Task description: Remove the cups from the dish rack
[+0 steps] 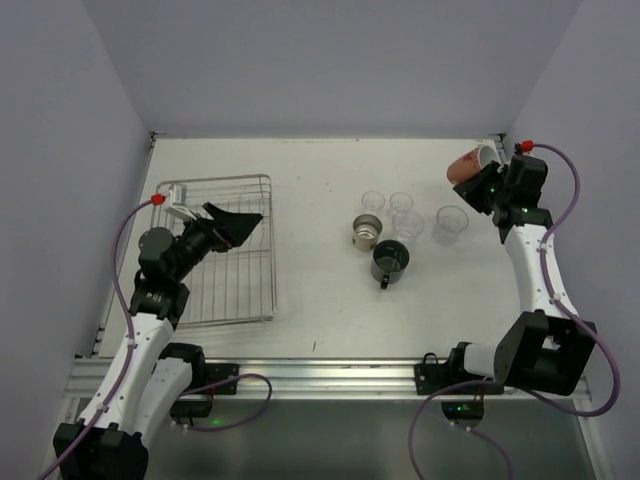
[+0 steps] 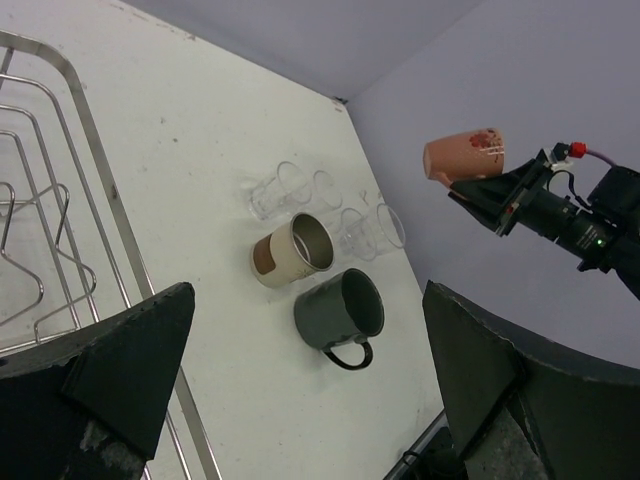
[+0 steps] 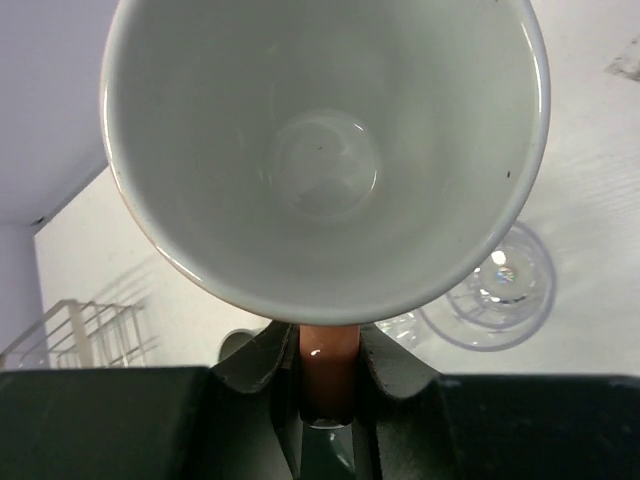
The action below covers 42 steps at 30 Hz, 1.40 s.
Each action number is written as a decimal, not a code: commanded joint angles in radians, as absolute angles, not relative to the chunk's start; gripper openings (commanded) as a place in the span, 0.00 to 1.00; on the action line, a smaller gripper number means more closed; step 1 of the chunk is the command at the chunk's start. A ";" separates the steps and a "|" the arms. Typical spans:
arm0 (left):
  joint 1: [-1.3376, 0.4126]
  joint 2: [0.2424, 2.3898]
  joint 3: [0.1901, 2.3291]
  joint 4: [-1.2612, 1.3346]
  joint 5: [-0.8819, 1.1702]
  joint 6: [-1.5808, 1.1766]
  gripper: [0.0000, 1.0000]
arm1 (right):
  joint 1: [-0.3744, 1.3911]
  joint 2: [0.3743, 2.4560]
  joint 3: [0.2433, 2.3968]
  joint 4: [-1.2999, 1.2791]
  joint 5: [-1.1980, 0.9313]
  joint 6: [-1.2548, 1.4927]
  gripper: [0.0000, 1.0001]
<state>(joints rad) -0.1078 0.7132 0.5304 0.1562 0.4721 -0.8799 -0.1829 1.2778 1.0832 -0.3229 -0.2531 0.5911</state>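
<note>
The silver wire dish rack (image 1: pixel 250 290) stands at the left; no cup shows in it. My left gripper (image 1: pixel 236 224) hovers over the rack's right side, open and empty, and is also seen in its wrist view (image 2: pixel 310 400). My right gripper (image 1: pixel 492 183) is shut on the handle of the orange-red white-lined cup (image 1: pixel 467 165), held tilted in the air at the back right. Its white inside (image 3: pixel 325 150) fills the right wrist view. On the table stand the beige-brown cup (image 1: pixel 367 231), the dark handled mug (image 1: pixel 390 261) and several clear glasses (image 1: pixel 407 224).
One clear glass (image 1: pixel 451 222) stands nearest under the right arm and shows in the right wrist view (image 3: pixel 495 290). The white piece over the rack's back left corner is the camera mount on my left arm. Purple walls close in the table at the back and both sides.
</note>
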 commanded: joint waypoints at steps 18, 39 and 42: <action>-0.155 0.779 0.520 0.147 0.511 -0.831 1.00 | -0.271 1.554 1.279 -0.301 -0.003 0.483 0.00; -0.207 0.848 0.546 0.121 0.496 -0.792 1.00 | -0.276 1.669 1.299 -0.218 0.123 0.410 0.00; -0.219 0.850 0.545 0.118 0.492 -0.788 1.00 | -0.276 1.684 1.293 -0.183 0.144 0.400 0.00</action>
<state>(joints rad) -0.2035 0.8494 0.5251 0.1120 0.4896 -0.8169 -0.2707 1.6905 1.2568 -0.3248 0.0887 0.4305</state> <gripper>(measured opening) 0.998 0.211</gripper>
